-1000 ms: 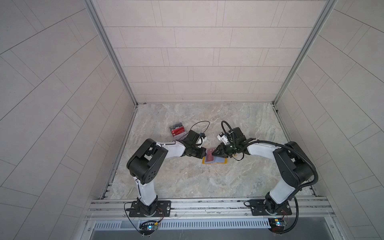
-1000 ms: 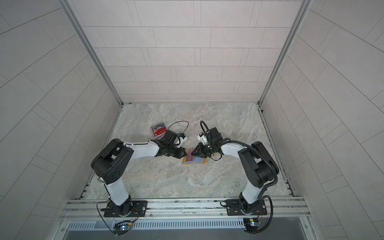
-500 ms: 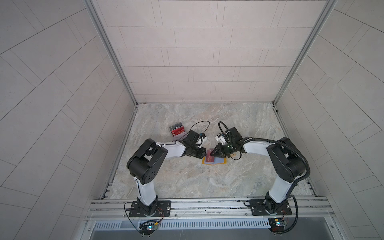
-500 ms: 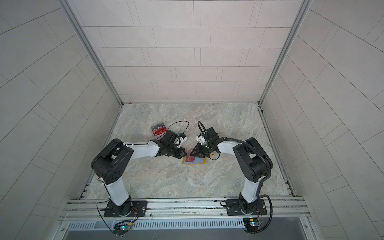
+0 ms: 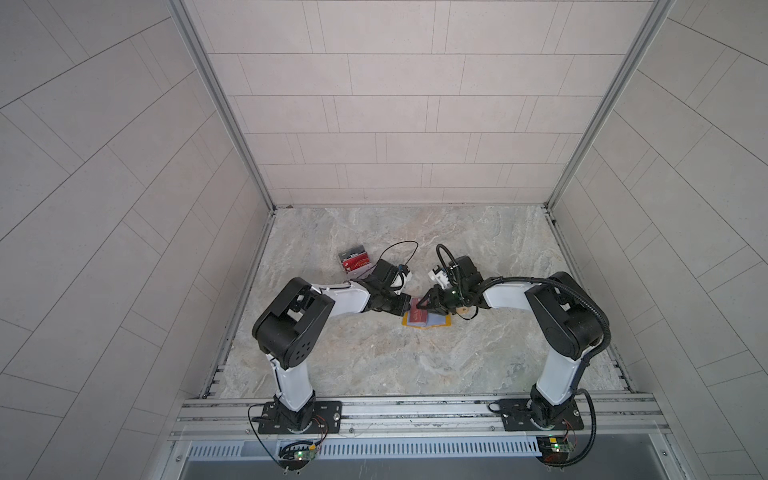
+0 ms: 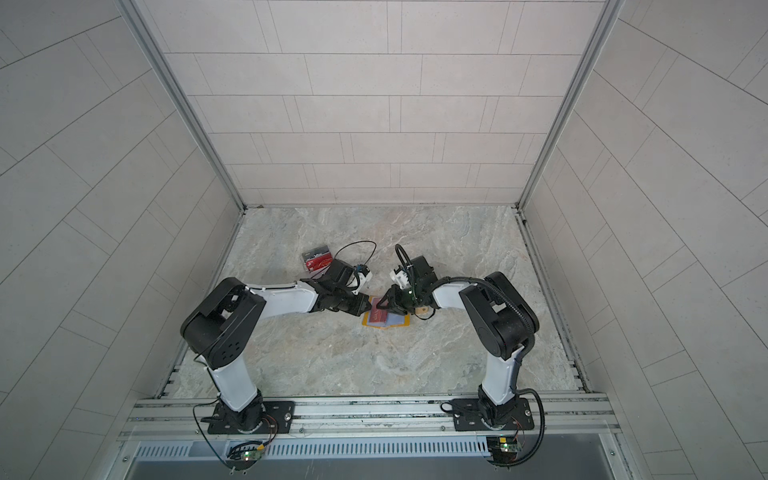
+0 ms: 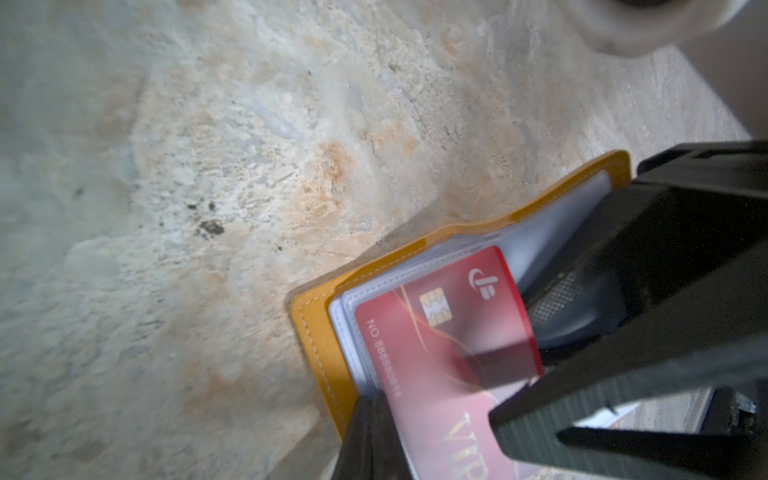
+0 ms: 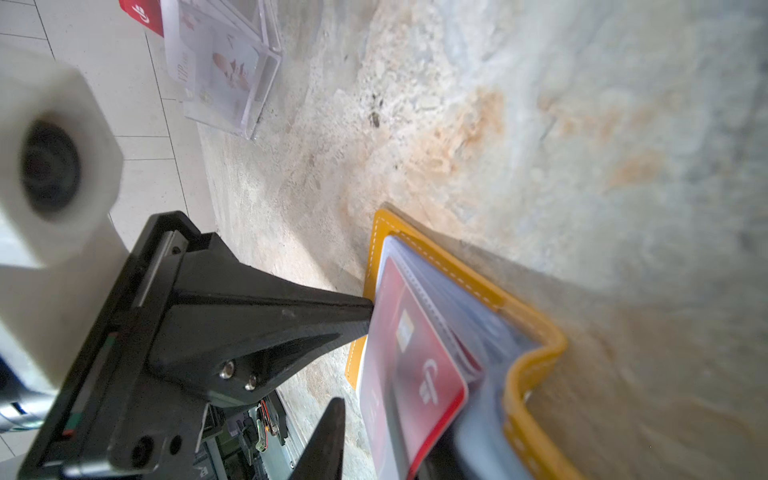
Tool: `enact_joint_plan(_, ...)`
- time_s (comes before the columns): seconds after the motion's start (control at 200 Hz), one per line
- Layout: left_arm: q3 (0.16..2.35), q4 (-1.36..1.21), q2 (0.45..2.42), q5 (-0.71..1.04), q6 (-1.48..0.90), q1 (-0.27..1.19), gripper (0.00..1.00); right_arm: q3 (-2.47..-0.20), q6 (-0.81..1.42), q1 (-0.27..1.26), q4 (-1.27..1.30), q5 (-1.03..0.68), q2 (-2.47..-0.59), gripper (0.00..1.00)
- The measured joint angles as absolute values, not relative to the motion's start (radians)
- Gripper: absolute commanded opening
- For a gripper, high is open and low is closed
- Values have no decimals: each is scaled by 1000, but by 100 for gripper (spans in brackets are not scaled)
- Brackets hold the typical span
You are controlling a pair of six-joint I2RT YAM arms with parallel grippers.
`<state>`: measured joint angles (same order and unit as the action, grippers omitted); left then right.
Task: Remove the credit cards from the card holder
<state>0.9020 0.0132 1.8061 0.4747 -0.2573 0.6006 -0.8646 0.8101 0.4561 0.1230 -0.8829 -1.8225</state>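
Note:
The yellow card holder [image 5: 446, 321] [image 6: 406, 321] lies open on the marble floor between both arms. A red credit card [image 5: 417, 318] [image 7: 436, 332] [image 8: 424, 365] sits in a clear sleeve on its left page, which stands lifted. My left gripper [image 5: 406, 306] [image 7: 372, 436] is shut, its tips against the sleeves' outer edge. My right gripper [image 5: 427, 305] [image 8: 382, 453] is open around that lifted page. One finger [image 8: 324, 440] stands clear of the card's face; the other is mostly hidden behind the page.
A clear acrylic box [image 5: 353, 262] [image 6: 318, 258] [image 8: 224, 75] holding a black card and a red card stands behind the left arm. Side walls and a metal rail at the front bound the floor.
The right arm has shifted a little to the left and its jaws have widened slightly around the page. The left arm has not moved.

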Motion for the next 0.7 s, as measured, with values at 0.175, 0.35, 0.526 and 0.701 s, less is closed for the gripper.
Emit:
enact_joint_plan(0.175,904,16,1806,473,-257,601,3,-842,814,455,171,-886,-1822,26)
enact_joint_plan(0.35,905,19,1806,469,-257,601,3,-806,817,446,241,-902,-1821,26)
enact_joint_plan(0.526,905,18,1807,466,-257,601,3,-757,825,433,308,-919,-1805,25)
enact_joint_plan(0.701,907,15,1810,465,-257,602,3,-711,855,418,374,-941,-1789,24)
